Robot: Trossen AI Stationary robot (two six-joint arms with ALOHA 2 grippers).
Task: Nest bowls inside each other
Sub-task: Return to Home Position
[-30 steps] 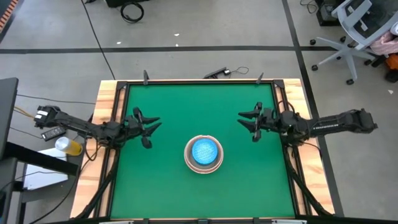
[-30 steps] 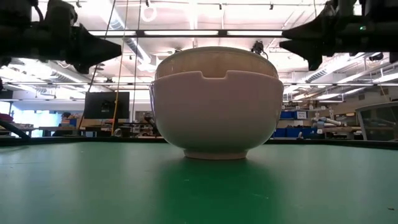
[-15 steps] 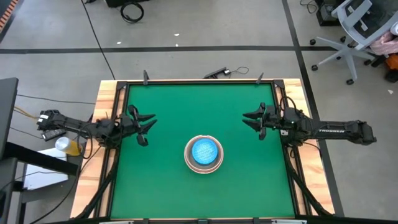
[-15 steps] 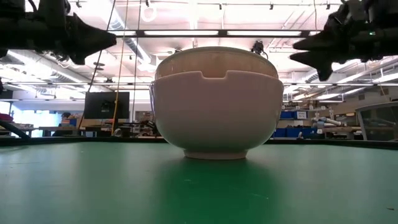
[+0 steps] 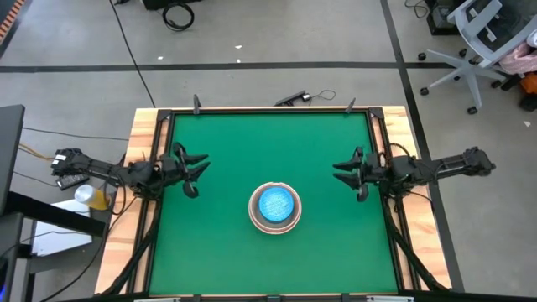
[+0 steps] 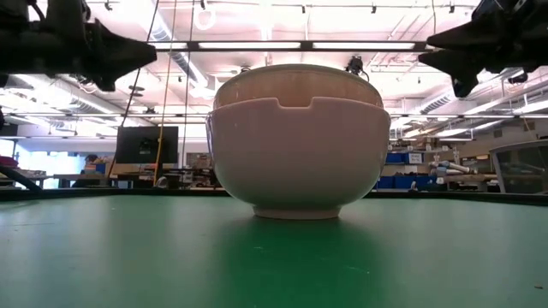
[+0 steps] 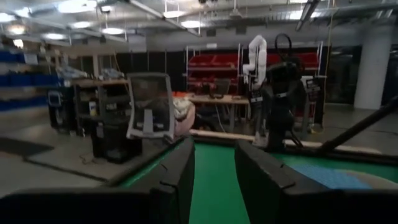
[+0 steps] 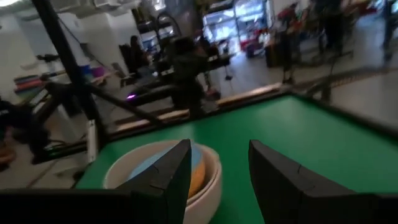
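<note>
View from above: a green worktop (image 5: pixel 252 143) with a pale wooden frame stands on a grey floor. One stack of round plastic bowls sits near its middle, a little toward the lower edge of the picture and apart from both arms.

The outermost is a large white plastic bowl (image 6: pixel 300 154), which stands upright on the green surface and has a small notch in its rim. Nested inside it is a tan-orange plastic bowl (image 8: pixel 196 176), whose rim rises just above the white one in the low view. Innermost, and showing as a bright disc from above, is a smaller speckled blue plastic bowl (image 5: pixel 276 204). (Any further layer between these cannot be made out.)

The dark left arm (image 5: pixel 126 172) reaches in over the worktop's left edge. The left jaws are spread, and a strip of green shows between their two dark fingers (image 7: pixel 177 180) in the left wrist view. They hold nothing and sit well to the left of the stack.

The dark right arm (image 5: pixel 436 168) reaches in over the right edge. The right jaws are also spread and empty, well to the right of the stack. Their left finger partly hides the bowls in the right wrist view.

A white office chair (image 5: pixel 482 38) stands on the floor beyond the worktop's far right corner.
</note>
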